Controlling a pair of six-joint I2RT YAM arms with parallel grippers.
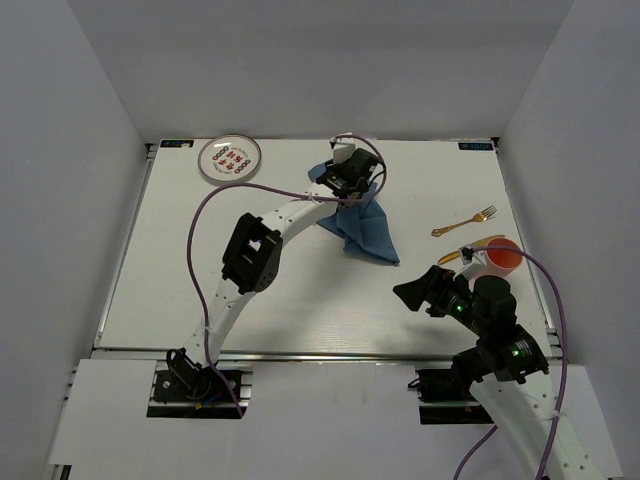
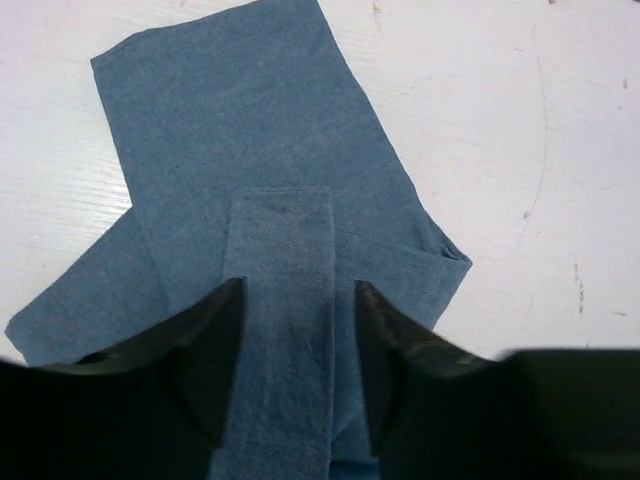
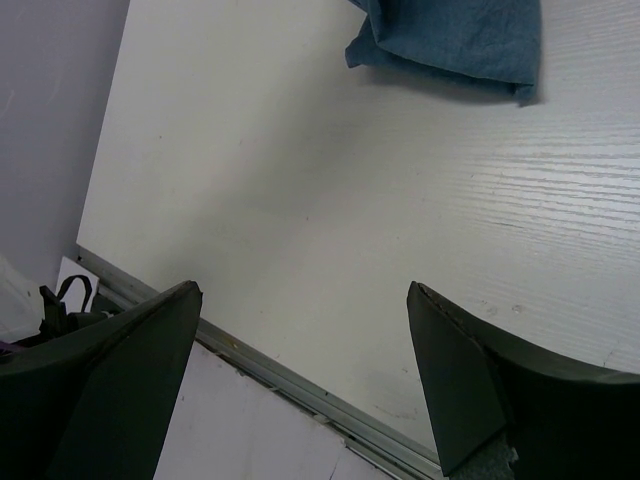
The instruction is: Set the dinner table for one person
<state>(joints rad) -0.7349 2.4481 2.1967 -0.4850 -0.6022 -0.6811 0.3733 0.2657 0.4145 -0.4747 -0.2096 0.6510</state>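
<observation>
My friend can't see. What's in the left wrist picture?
A rumpled blue cloth lies on the white table, and a folded strip of it runs between the left gripper's two dark fingers. Whether they are pinching it is unclear.

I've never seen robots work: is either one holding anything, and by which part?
The left gripper straddles a folded strip of the blue cloth; whether it grips yet cannot be told. The right gripper is open and empty.
</observation>
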